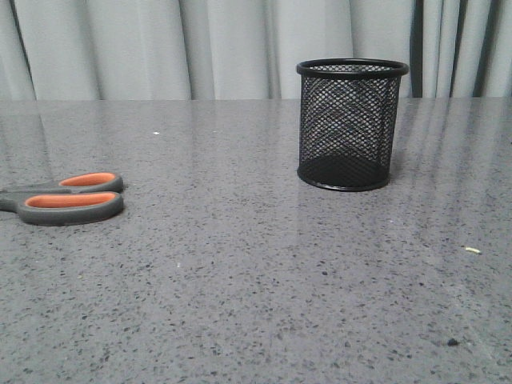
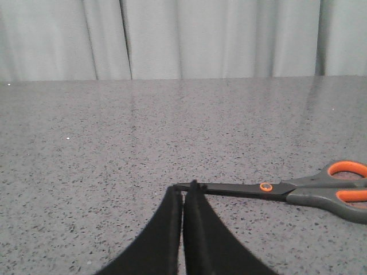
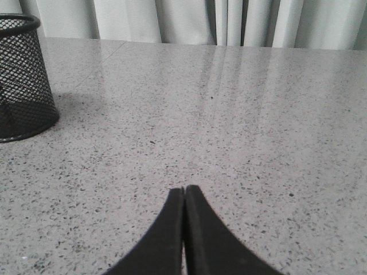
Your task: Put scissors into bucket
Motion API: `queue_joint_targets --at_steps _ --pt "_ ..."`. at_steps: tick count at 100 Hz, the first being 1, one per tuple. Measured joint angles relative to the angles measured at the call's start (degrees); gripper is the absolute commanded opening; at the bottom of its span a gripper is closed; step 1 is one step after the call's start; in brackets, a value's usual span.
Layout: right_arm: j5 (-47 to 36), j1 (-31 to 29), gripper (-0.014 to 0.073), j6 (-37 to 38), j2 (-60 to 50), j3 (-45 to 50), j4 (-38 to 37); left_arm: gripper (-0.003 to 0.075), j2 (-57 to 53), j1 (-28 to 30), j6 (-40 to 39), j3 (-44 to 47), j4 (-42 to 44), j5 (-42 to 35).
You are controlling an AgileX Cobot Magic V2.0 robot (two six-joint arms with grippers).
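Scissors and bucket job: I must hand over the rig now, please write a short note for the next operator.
Left gripper: shut, holding nothing, its tips just by the blade tip.
Right gripper: shut, holding nothing, low over bare table.
Scissors: flat on the table at the left, closed.
Bucket: upright, right of centre, nothing visible inside.
Done: nothing yet.
Left: grasp the scissors, put them into the bucket.

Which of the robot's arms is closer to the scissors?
Left. Its gripper sits shut right at the scissors' blade tip; the right gripper sits shut past the bucket.
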Motion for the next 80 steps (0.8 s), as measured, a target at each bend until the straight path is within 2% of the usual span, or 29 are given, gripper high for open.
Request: queue_joint_targets --at_steps 12,43,60,71,80 --pt "-0.27 0.0 -0.0073 0.0 0.0 0.0 4.39 -0.002 0.0 0.0 0.0 0.0 -5.25 -0.81" --pt "-6.17 0.0 -0.0073 0.0 0.0 0.0 19.72 -0.002 0.0 0.0 0.0 0.0 -26.57 -1.78" --pt "-8.15 0.0 -0.0072 0.03 0.0 0.0 31.69 -0.002 0.0 0.0 -0.1 0.0 -39.55 -2.58" --pt "-7.31 0.0 -0.0044 0.24 0.0 -0.6 34.28 -0.002 0.0 0.0 -0.2 -0.02 -46.27 -3.03" --pt "-3.69 0.0 -0.0045 0.24 0.0 -3.68 34.25 -0.002 0.0 0.0 -0.2 -1.0 -48.01 -2.11"
